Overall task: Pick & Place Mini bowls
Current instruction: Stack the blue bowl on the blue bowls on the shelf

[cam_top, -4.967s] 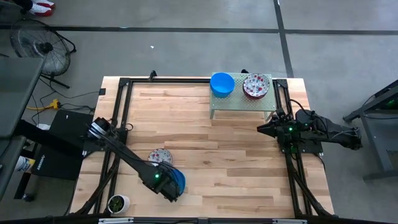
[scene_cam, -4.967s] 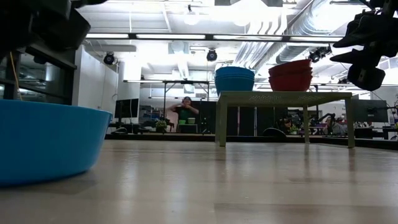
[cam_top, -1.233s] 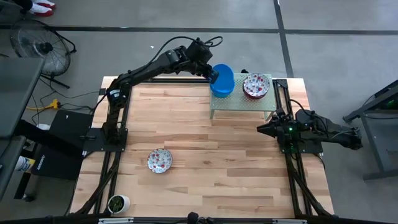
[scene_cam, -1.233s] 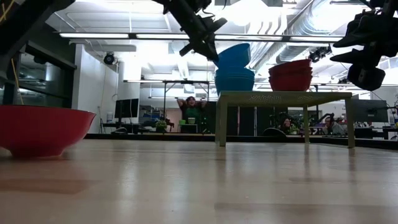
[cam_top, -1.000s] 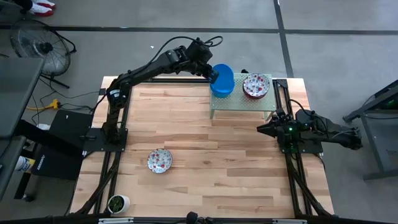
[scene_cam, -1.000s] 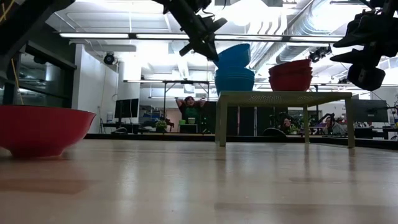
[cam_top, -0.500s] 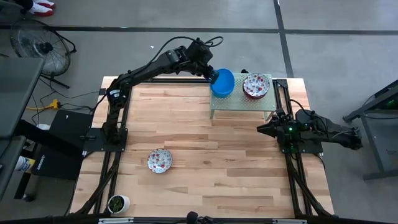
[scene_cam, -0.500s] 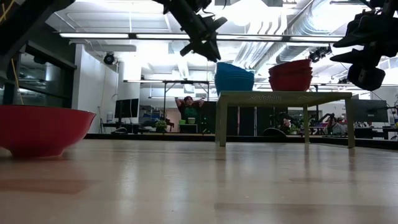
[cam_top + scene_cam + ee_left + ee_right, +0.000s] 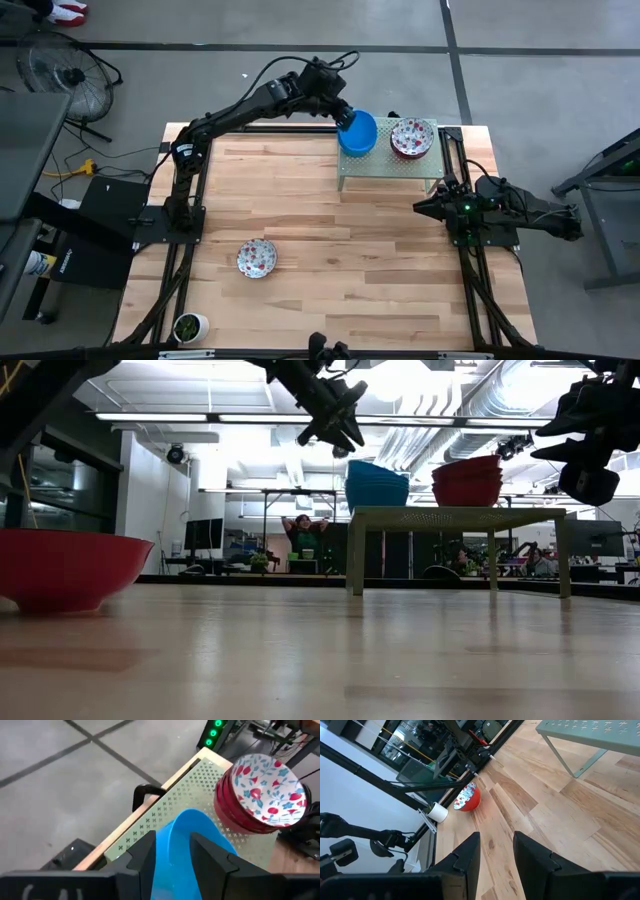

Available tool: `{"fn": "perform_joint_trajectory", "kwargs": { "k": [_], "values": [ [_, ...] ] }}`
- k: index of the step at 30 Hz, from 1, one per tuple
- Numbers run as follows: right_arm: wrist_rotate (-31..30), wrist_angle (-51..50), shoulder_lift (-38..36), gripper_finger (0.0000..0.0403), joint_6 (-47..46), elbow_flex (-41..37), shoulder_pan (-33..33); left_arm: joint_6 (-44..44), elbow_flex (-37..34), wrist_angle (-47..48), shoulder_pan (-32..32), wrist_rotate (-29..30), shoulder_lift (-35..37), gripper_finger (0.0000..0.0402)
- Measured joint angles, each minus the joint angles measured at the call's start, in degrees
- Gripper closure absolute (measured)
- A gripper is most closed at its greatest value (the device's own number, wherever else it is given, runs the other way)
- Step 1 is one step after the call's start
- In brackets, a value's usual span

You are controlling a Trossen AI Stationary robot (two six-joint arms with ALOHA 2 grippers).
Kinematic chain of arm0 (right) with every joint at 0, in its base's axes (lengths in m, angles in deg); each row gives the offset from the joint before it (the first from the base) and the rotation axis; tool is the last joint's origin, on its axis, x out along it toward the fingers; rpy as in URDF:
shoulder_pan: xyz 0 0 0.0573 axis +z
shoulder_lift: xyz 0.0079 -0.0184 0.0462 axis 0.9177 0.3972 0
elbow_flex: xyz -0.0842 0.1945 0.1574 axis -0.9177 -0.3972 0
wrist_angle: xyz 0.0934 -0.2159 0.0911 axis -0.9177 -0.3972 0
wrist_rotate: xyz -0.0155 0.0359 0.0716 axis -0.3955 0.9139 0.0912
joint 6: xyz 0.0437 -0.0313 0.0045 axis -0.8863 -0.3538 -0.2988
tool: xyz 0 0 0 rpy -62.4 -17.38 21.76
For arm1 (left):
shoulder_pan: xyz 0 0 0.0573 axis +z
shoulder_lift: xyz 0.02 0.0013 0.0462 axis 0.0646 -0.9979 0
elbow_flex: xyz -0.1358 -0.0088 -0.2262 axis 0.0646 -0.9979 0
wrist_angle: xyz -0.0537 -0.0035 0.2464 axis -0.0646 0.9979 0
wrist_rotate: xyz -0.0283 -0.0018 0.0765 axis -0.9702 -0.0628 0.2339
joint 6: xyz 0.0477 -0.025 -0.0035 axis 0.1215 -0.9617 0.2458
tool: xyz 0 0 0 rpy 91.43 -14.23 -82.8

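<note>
A stack of plain blue mini bowls (image 9: 358,133) and a stack of floral ones with red outsides (image 9: 411,138) stand side by side on a green perforated stand (image 9: 390,168) at the table's far edge. One floral bowl (image 9: 257,258) rests on its base on the table, near left. My left gripper (image 9: 345,432) hangs open just above and left of the blue stack (image 9: 377,484). In the left wrist view its fingers (image 9: 145,857) frame the top blue bowl (image 9: 187,845) without touching it. My right gripper (image 9: 422,207) waits open at the table's right side.
A small white cup with a green plant (image 9: 188,326) stands at the near left corner. Black frame rails (image 9: 195,160) run along the table's left and right sides. The wide middle of the wooden table (image 9: 340,250) is bare. A person (image 9: 303,538) sits far behind the table.
My left gripper held a blue bowl tilted above the blue stack. The bowl dropped tilted onto the stack and stays there. The gripper has let go of it and risen a little, up and away from the stack.
</note>
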Motion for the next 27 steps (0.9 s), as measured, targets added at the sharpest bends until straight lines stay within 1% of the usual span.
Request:
{"fn": "perform_joint_trajectory", "kwargs": {
  "k": [2,6,9,12,15,17,20,21,24,27],
  "values": [
    [0.0,0.0,0.0,0.0298,0.0,0.0,0.0,2.5,0.0,-0.8,0.0,-0.8,0.0,0.0285],
    [0.0,0.0,0.0,0.0298,0.0,0.0,0.0,18.0,0.0,-2.7,0.4,-2.8,0.0,0.0285],
    [0.0,0.0,0.0,0.0298,0.0,0.0,0.0,25.2,0.0,-1.7,0.4,-2.3,0.0,0.0285],
    [0.0,0.0,0.0,0.0298,0.0,0.0,0.0,27.4,0.0,-1.6,0.4,-2.8,0.0,0.0286],
    [0.0,0.0,0.0,0.0298,0.0,0.0,0.0,32.0,0.0,-1.4,0.2,-4.1,0.0,0.0302],
    [0.0,0.0,0.0,0.0298,0.0,0.0,0.0,34.2,0.0,-0.8,-0.3,-4.0,0.0,0.0325],
    [0.0,0.0,0.0,0.0298,0.0,0.0,0.0,37.4,0.0,0.5,-0.7,-4.1,0.0,0.038],
    [0.0,0.0,0.0,0.0298,0.0,0.0,0.0,38.0,0.0,0.8,-0.9,-4.0,0.0,0.039],
    [0.0,0.0,0.0,0.0298,0.0,0.0,0.0,39.9,0.1,-0.3,-1.7,-2.3,-0.9,0.039],
    [0.0,0.0,0.0,0.0298,0.0,0.0,0.0,40.4,-0.2,0.6,-1.9,-2.3,-1.4,0.0399]
  ]
}}
